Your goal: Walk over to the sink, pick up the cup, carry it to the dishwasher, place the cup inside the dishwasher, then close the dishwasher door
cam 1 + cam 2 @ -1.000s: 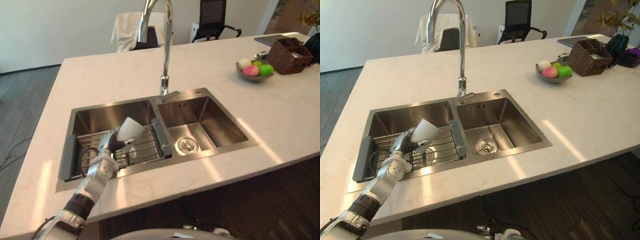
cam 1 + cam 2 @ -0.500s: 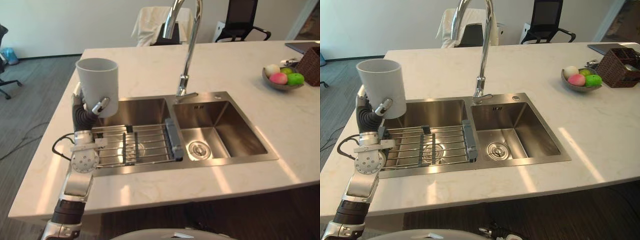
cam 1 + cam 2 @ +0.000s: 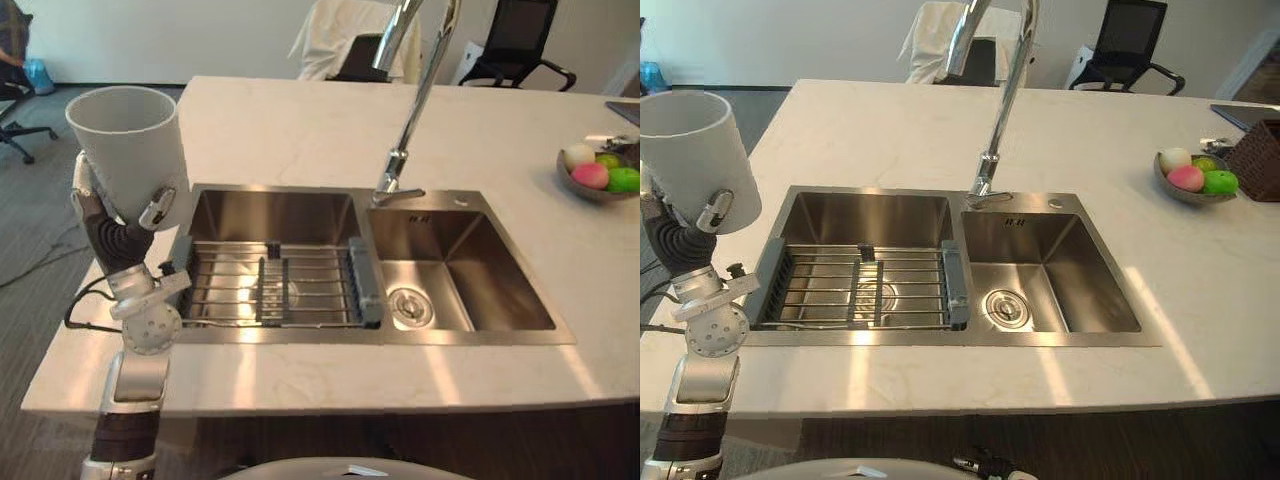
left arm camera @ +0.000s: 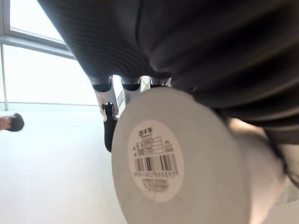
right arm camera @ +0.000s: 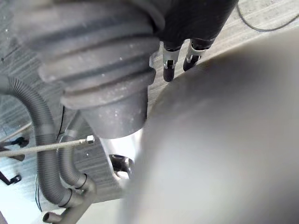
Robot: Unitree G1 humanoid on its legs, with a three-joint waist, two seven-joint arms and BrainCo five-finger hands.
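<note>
Note cup upright, mouth up, in left hand: fingers and thumb curled round its lower wall. Locate it in the air over the left edge of the desk, beside the sink and clear of the rack.

Judge the step in hand as the carry to the dishwasher.

- Hold the mouth level while turning and walking.
- Grip low on the wall without squeezing harder; expect a smooth, light cup that may slip if tilted.
- Swing it well clear of the desk edge before stepping away.
- Steady the arm near the body to limit sway.

Find a round white label with barcode and small print on the cup's base, in the left wrist view.

Treat the state of the right hand as open and empty.
</note>
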